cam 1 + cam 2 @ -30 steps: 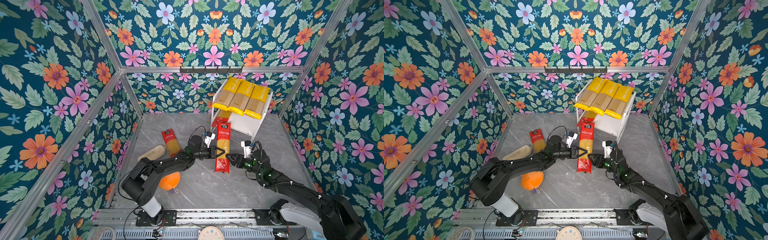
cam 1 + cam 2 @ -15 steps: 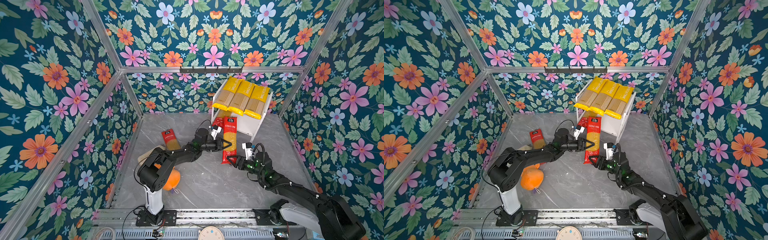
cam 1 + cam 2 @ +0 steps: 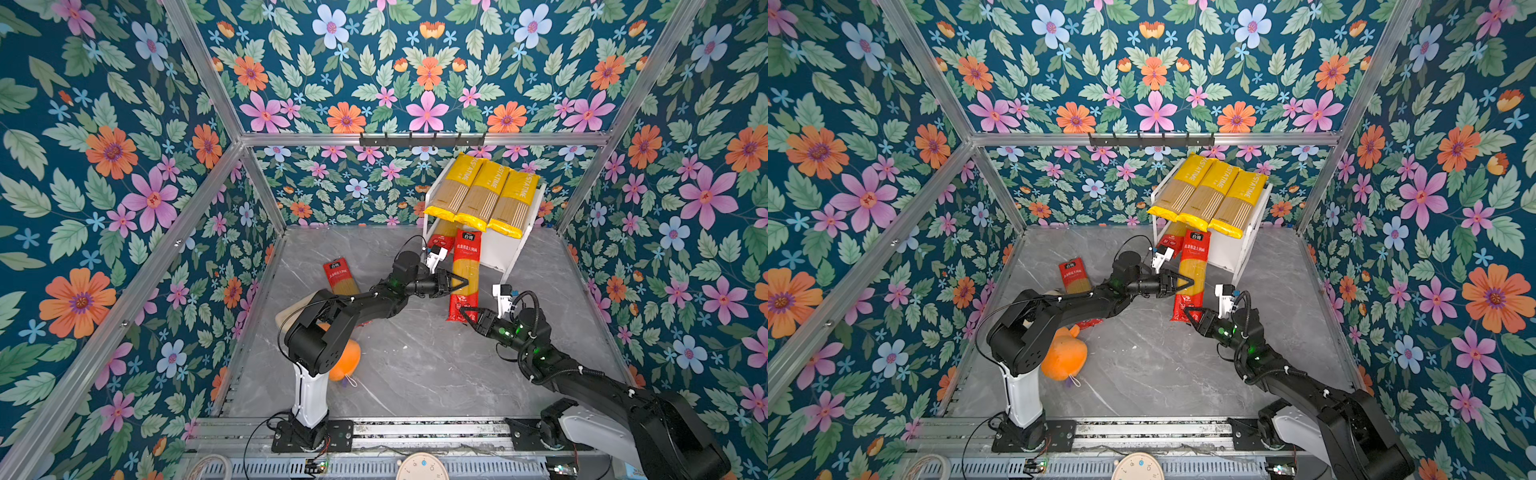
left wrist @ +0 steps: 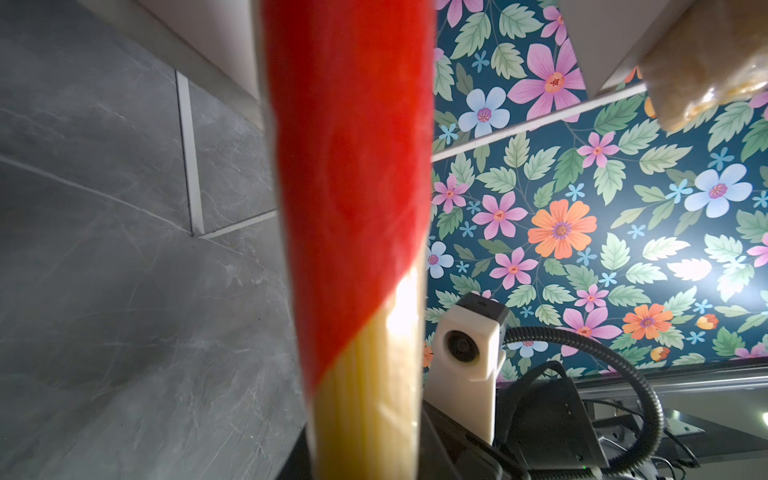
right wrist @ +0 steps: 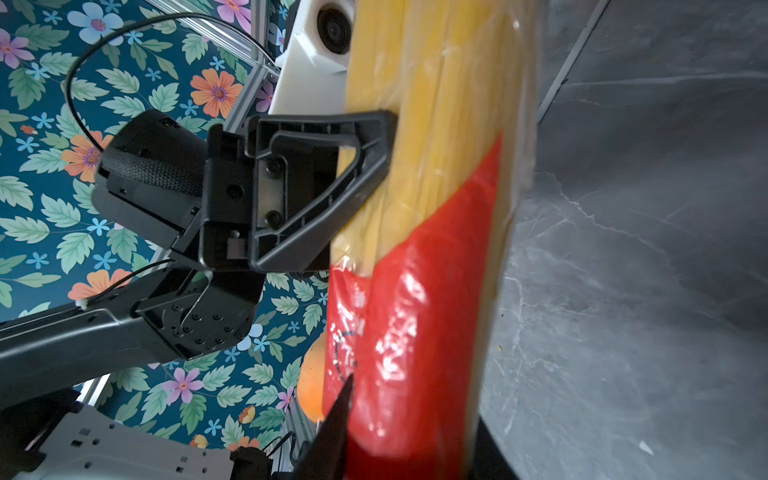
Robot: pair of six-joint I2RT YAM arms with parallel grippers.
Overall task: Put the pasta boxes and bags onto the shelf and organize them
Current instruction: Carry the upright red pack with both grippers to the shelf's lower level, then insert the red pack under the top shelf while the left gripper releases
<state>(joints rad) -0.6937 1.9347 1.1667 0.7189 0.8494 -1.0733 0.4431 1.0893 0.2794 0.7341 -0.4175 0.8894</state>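
At the far right corner of the grey marble-look bench (image 3: 415, 365) stands the small white two-tier shelf (image 3: 496, 249). Three yellow PASTATIME spaghetti packs (image 3: 478, 195) lie side by side on its top board, their near ends overhanging the front. Just before it, a red-ended clear-middled spaghetti pack (image 3: 466, 266) is held aslant with its far end under that overhang (whether it touches the shelf cannot be told). It is beside a second red-ended pack (image 3: 441, 240), which pokes out of the lower tier.

The left gripper (image 3: 457, 284) is clamped narrowly on the held pack's clear middle, and the right gripper (image 3: 467, 313) pinches its near red end.

A third red-ended pack (image 3: 340, 276) lies flat towards the bench's left edge. An orange plush toy (image 3: 347, 357) and a beige loaf-like object (image 3: 291, 311) sit partly behind the left arm.

A second ago the held pack was nearer the bench's middle, and the right gripper's jaws stood wider beside it.
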